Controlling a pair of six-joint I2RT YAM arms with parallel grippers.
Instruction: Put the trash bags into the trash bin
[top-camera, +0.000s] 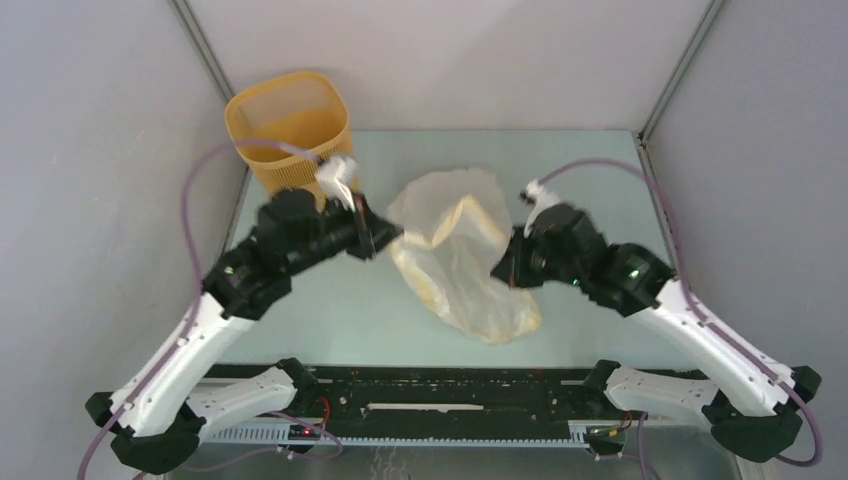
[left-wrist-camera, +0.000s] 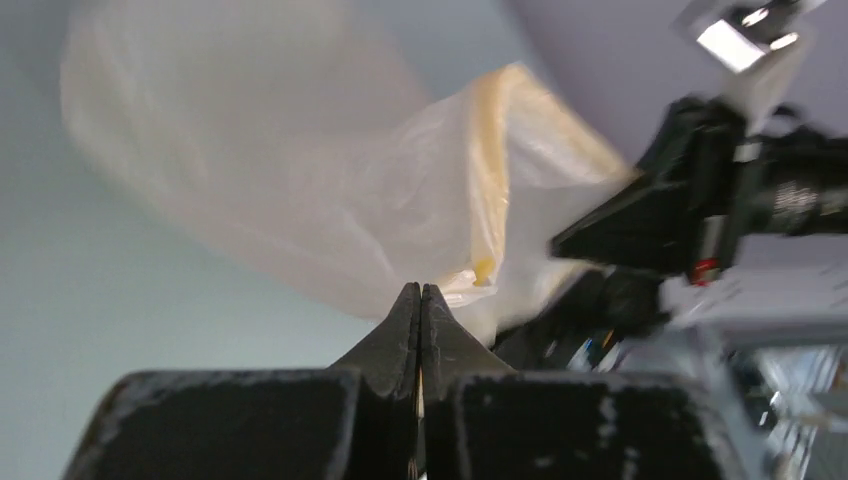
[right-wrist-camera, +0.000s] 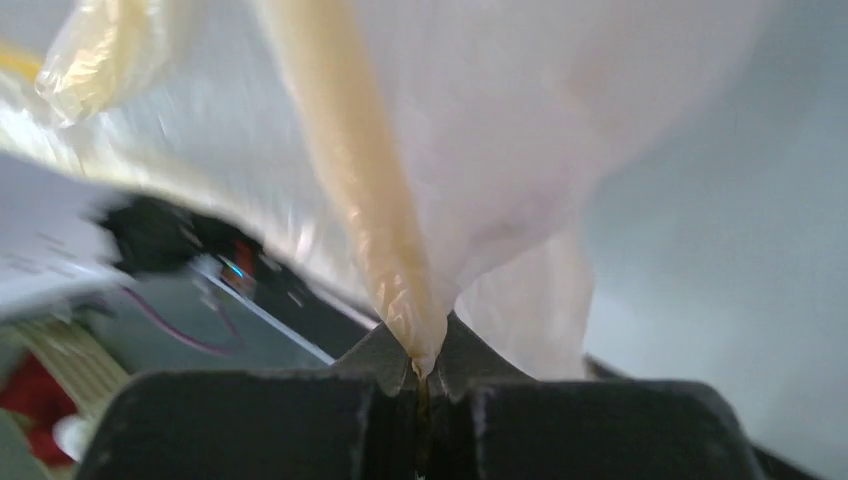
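Note:
The trash bag (top-camera: 460, 250), thin, cream-white and wrinkly, hangs stretched between my two grippers above the middle of the table, its lower end trailing towards the near edge. My left gripper (top-camera: 388, 235) is shut on the bag's left edge; in the left wrist view its tips (left-wrist-camera: 420, 292) are closed against the bag (left-wrist-camera: 300, 180). My right gripper (top-camera: 507, 265) is shut on the bag's right side; in the right wrist view a yellowish fold of the bag (right-wrist-camera: 380, 230) is pinched between its tips (right-wrist-camera: 425, 365). The yellow-orange mesh trash bin (top-camera: 290, 125) stands upright at the far left, behind my left arm.
Grey walls enclose the pale green table (top-camera: 330, 310) at left, back and right. The bin sits in the far left corner. My right arm (left-wrist-camera: 690, 210) shows across the bag in the left wrist view. A black rail (top-camera: 450, 390) runs along the near edge.

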